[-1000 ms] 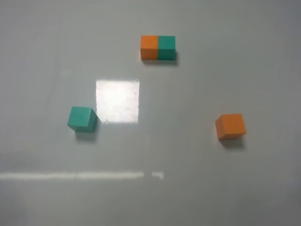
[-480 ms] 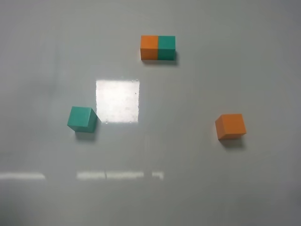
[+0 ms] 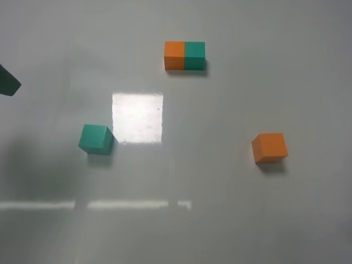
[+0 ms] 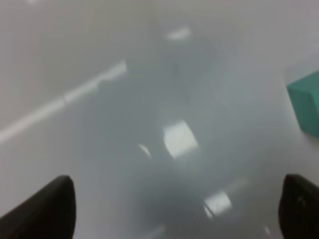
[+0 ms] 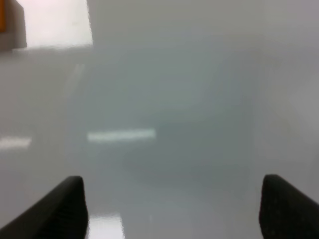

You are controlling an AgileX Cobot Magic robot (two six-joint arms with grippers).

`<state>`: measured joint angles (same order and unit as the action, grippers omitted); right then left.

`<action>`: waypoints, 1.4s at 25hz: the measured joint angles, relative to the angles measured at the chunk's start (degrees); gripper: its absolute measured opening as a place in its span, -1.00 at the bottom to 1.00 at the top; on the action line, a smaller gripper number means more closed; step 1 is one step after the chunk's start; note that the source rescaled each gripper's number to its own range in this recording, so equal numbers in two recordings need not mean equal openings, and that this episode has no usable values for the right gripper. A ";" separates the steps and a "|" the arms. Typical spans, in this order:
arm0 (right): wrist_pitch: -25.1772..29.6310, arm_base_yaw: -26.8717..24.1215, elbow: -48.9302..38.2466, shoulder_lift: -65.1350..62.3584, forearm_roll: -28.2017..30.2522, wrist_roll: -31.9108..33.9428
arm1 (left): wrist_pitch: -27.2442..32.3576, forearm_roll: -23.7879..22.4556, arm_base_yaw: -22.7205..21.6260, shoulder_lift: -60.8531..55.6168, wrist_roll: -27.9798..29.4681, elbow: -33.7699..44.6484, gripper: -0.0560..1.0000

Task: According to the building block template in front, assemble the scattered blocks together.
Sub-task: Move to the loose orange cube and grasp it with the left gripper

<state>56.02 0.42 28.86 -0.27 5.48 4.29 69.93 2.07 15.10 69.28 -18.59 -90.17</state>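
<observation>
The building block template (image 3: 185,55), an orange-and-teal bar, lies at the back middle of the table. The loose teal-green cube (image 3: 95,138) sits at the left, and the loose orange cube (image 3: 269,147) at the right. A dark tip of my left gripper (image 3: 6,82) shows at the left edge, apart from the teal cube. In the left wrist view my left gripper (image 4: 174,214) is open and empty, with the teal cube (image 4: 306,102) at the frame's edge. My right gripper (image 5: 172,209) is open and empty; a sliver of the orange cube (image 5: 2,17) shows in a corner.
The glossy grey table (image 3: 220,209) carries a bright square light reflection (image 3: 137,117) between the teal cube and the template, and a thin reflected strip (image 3: 121,204) nearer the front. A soft shadow lies over the table's left side.
The dark tip of my left gripper has come into the exterior view at the left edge, and a shadow has spread over the table's left side. The blocks have not moved.
</observation>
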 joint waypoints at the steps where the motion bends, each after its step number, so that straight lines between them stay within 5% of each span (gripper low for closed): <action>1: 0.00 0.00 0.00 0.00 0.00 0.00 | 0.00 -2.51 3.29 2.11 0.22 -1.55 1.00; 6: 0.00 0.00 0.00 0.00 0.00 0.00 | 0.07 -11.20 17.28 12.44 0.13 -10.43 1.00; 11: 0.00 0.00 0.00 0.00 0.00 -0.07 | -0.03 -12.33 25.63 20.97 -2.98 -17.13 1.00; 22: 0.00 0.00 0.00 0.00 0.00 -0.02 | -5.31 -9.57 36.48 30.00 -9.26 -21.27 1.00; 35: 0.00 0.00 0.00 0.00 0.00 -0.02 | -12.52 -3.08 43.96 37.92 -13.85 -27.66 1.00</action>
<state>56.02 0.42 28.86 -0.27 5.48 4.27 57.40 -1.01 59.06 107.20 -32.44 -117.83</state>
